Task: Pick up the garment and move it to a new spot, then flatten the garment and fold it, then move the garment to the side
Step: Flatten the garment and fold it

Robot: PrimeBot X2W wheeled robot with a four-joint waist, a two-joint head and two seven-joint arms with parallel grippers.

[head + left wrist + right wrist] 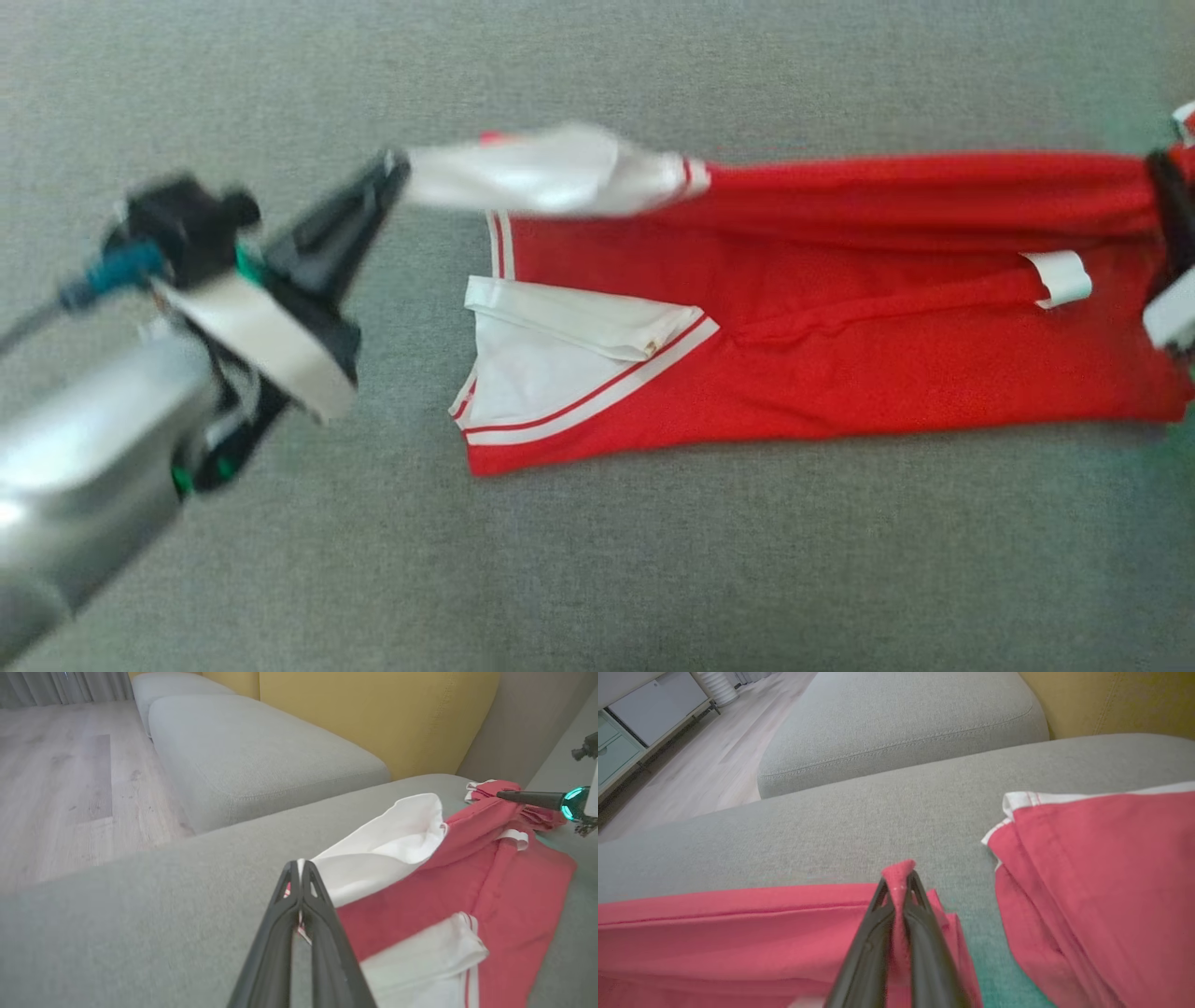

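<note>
Red fabric garment [840,373] with white striped trim is lying stretched sideways on grey upholstered cushion [597,579]; far edge is hanging lifted; white near sleeve [560,364] is lying folded flat.

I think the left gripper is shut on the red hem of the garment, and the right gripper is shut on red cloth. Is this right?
Not quite. The left gripper is shut on the white sleeve, not the red hem; the left wrist view shows it. The right gripper is indeed shut on red cloth of the garment.
</note>
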